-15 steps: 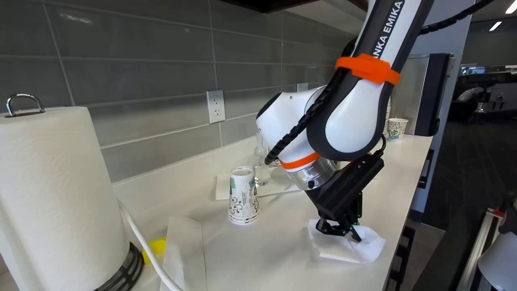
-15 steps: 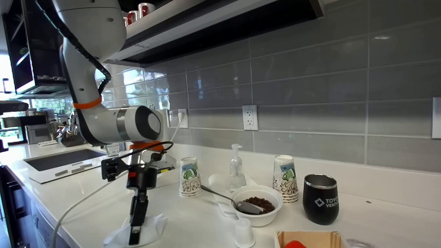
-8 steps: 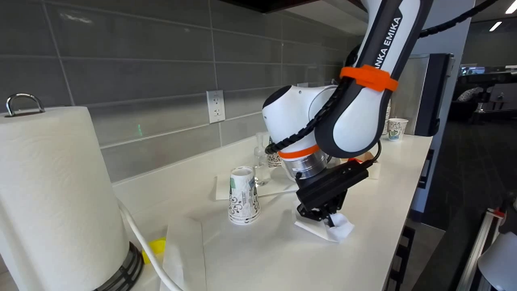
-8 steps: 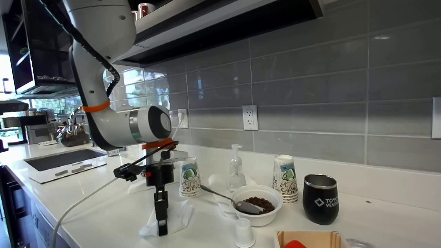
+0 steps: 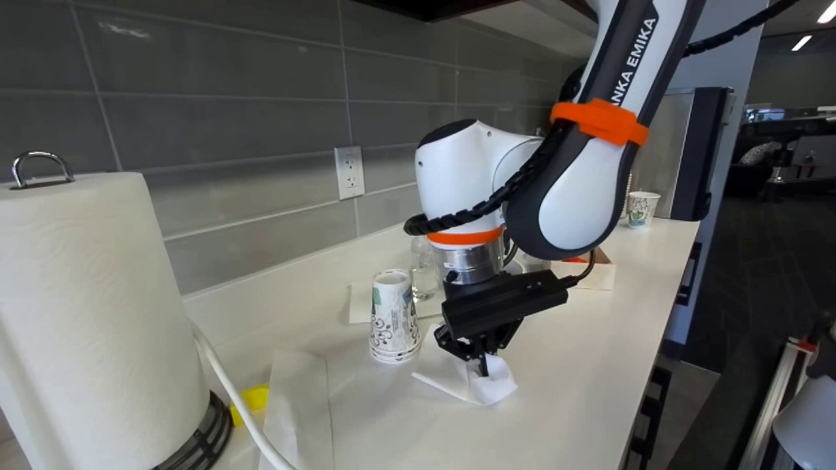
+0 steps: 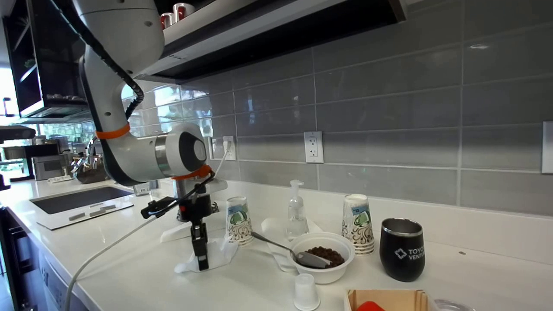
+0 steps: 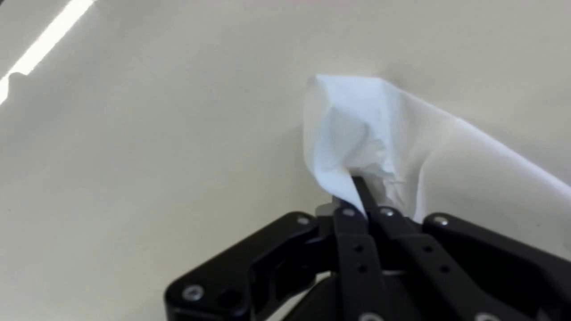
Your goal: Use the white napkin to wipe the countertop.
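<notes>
The white napkin (image 5: 498, 385) lies crumpled and partly spread on the off-white countertop (image 5: 555, 411). It also shows in an exterior view (image 6: 222, 250) and in the wrist view (image 7: 473, 178), where one corner curls up around the fingertips. My gripper (image 5: 482, 371) points down and is shut on the napkin, pinching it at the counter surface. The gripper also shows in an exterior view (image 6: 203, 264) and in the wrist view (image 7: 359, 191). The napkin's far edge is close to an upturned cup stack (image 5: 393, 316); I cannot tell if they touch. The fingertips are partly hidden by the napkin.
A paper towel roll (image 5: 85, 307) and a white cable (image 5: 238, 405) stand at one end. A soap bottle (image 6: 296, 216), a bowl (image 6: 332, 276) with a spoon, a small white cup (image 6: 306, 293) and a black tumbler (image 6: 402, 255) stand farther along. The counter's front edge (image 5: 643, 385) drops off.
My gripper has dragged the napkin across the countertop, away from the front edge and toward the wall and the cup stack. The gripper has stayed shut on it and the wrist has turned.
</notes>
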Controlling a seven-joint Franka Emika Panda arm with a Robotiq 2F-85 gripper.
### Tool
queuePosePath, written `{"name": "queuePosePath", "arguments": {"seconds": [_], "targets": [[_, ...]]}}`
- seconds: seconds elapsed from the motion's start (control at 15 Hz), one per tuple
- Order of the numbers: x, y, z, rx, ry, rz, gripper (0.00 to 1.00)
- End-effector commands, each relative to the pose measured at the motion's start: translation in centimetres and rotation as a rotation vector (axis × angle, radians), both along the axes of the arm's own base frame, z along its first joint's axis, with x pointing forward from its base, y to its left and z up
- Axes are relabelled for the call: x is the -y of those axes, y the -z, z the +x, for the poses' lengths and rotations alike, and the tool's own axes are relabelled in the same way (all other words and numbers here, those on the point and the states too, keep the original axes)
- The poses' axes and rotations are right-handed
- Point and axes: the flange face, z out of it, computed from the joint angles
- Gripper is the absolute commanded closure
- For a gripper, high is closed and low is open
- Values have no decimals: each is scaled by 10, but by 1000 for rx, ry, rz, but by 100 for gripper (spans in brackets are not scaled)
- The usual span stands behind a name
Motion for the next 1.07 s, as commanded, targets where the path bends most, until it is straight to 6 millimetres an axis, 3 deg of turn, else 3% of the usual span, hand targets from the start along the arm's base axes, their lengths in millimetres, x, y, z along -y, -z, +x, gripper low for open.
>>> {"name": "queuePosePath", "arguments": {"seconds": [0.0, 0.27, 0.67, 1.0], "targets": [[-15, 3, -15, -60, -57, 62, 100], [-1, 14, -38, -276, -89, 38, 100], [73, 14, -50, -493, 5, -158, 100], [120, 26, -32, -397, 100, -233, 100]]}}
